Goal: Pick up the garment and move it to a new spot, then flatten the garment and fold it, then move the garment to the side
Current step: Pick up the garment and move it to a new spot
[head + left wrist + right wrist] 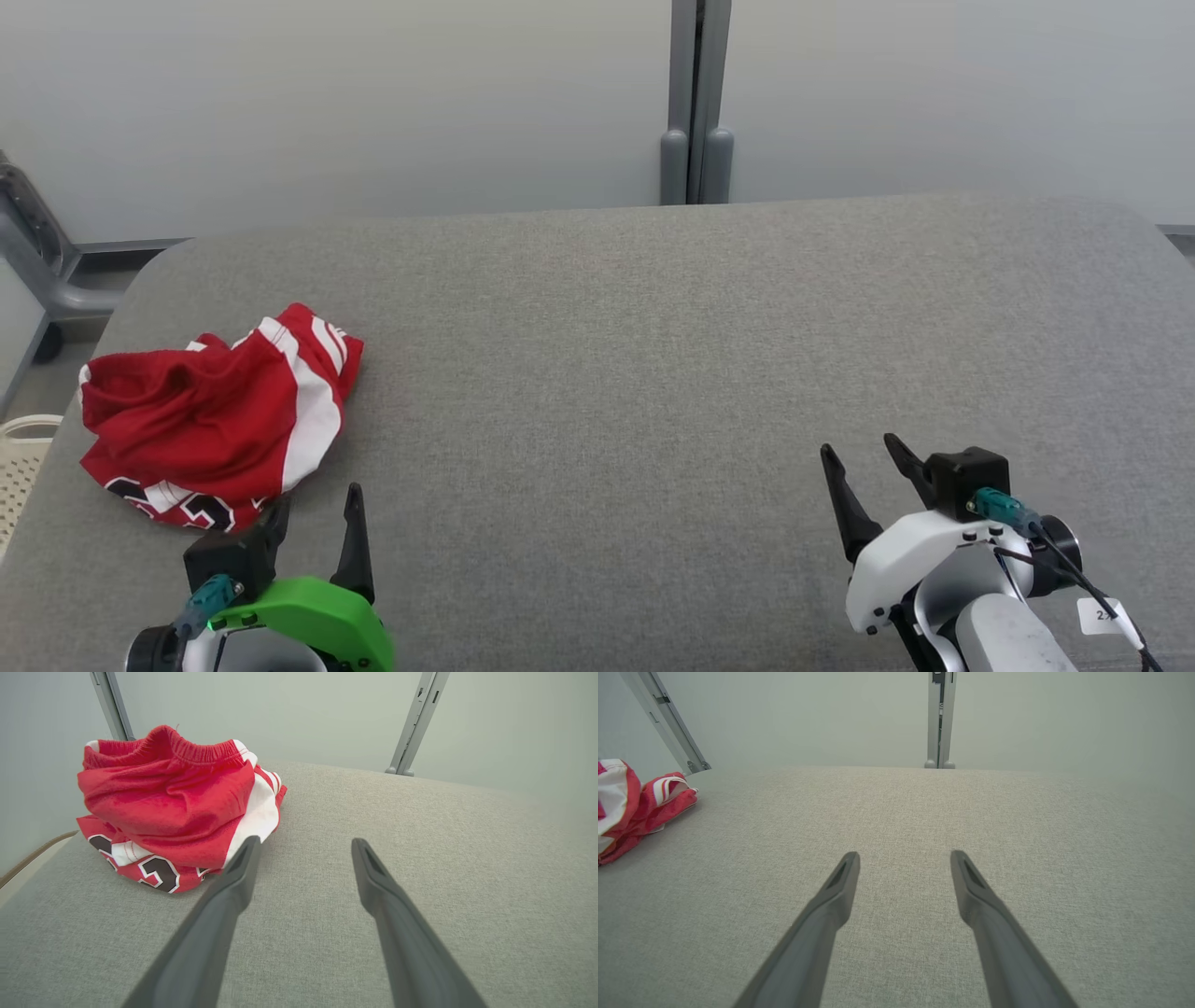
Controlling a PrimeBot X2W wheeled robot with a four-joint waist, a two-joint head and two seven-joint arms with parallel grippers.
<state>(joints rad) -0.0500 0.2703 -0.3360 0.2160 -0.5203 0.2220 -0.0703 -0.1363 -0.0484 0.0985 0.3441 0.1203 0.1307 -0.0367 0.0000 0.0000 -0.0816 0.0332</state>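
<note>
The garment (215, 415) is a crumpled red piece with white stripes and black numbers, lying in a heap at the left of the grey padded table (653, 373). My left gripper (317, 499) stands open just in front of it, one fingertip close to the heap's near edge. In the left wrist view the garment (173, 807) bulks up left of the spread fingers (233, 891), the left tip at its white stripe. My right gripper (859, 457) is open at the lower right, far from the cloth. The right wrist view has the garment (635, 802) at its left edge.
A grey upright post (695, 103) stands behind the table's far edge against a pale wall. A metal frame leg (37, 252) and a cream perforated basket (19, 457) sit off the table's left side. The grey surface stretches bare from the garment to the right.
</note>
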